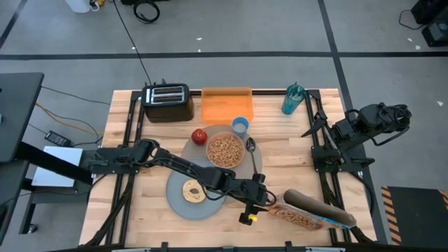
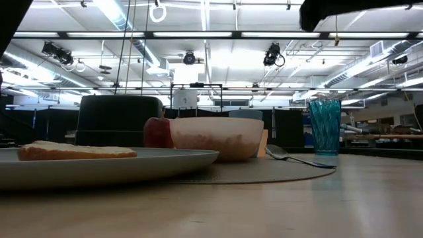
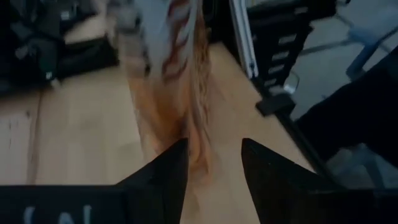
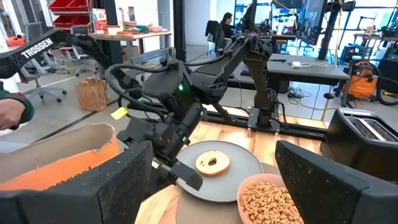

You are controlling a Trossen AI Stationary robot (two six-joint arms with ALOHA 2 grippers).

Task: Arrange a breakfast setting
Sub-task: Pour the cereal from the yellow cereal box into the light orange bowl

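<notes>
The round grey mat lies at the table's middle. On it stand the pink bowl of cereal and the metal spoon. The blue-grey plate with the bagel overlaps the mat's near left edge. The red apple and the small blue cup sit just beyond the bowl. My left gripper is open, well above the table at the near right, at the end of a cereal bag that is up off its side. My right gripper is open and empty, parked at the right edge. My left gripper comes level from the table's left at the cereal bag's near end, which reaches to the gap between the open fingers. Whether a finger touches the bag, I cannot tell. The bag rises well above the table.
A black toaster, an orange container and a teal tumbler stand along the far edge. Bare wood shows at the near left. A person's hand shows beyond the table in the right wrist view.
</notes>
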